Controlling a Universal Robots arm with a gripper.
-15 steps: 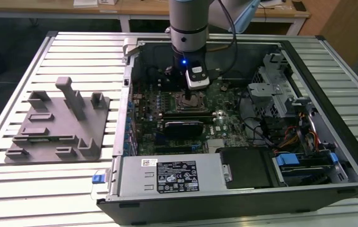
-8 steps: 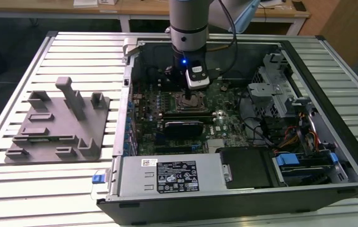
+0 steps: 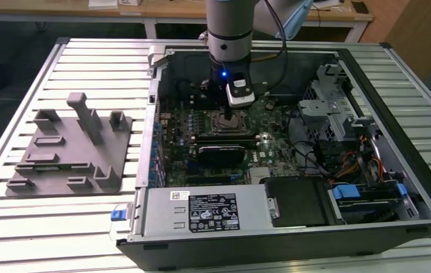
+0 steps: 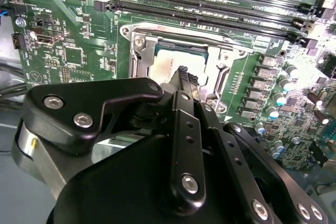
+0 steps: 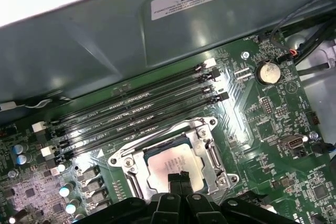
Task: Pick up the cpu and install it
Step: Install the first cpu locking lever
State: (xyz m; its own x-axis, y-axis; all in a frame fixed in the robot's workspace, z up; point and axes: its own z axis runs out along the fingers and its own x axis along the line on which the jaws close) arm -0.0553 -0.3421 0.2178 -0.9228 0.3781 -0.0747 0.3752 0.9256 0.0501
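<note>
The cpu (image 5: 169, 161), a silvery square plate, lies flat inside the motherboard socket's open metal frame (image 5: 128, 162); in the second wrist view the cpu (image 4: 165, 65) sits just beyond my fingertips. My gripper (image 5: 177, 178) is right over the cpu's near edge, with its two black fingers pressed together and nothing between them. Whether the tips touch the plate I cannot tell. In the exterior view the gripper (image 3: 233, 118) reaches straight down into the open computer case (image 3: 397, 187), over the socket.
Memory slots (image 5: 136, 109) run beside the socket, next to a coin battery (image 5: 268, 72). The power supply (image 3: 200, 211) and the drive cage (image 3: 340, 114) fill the case's near and right sides. A grey fixture block (image 3: 71, 149) stands on the slatted table at the exterior view's left.
</note>
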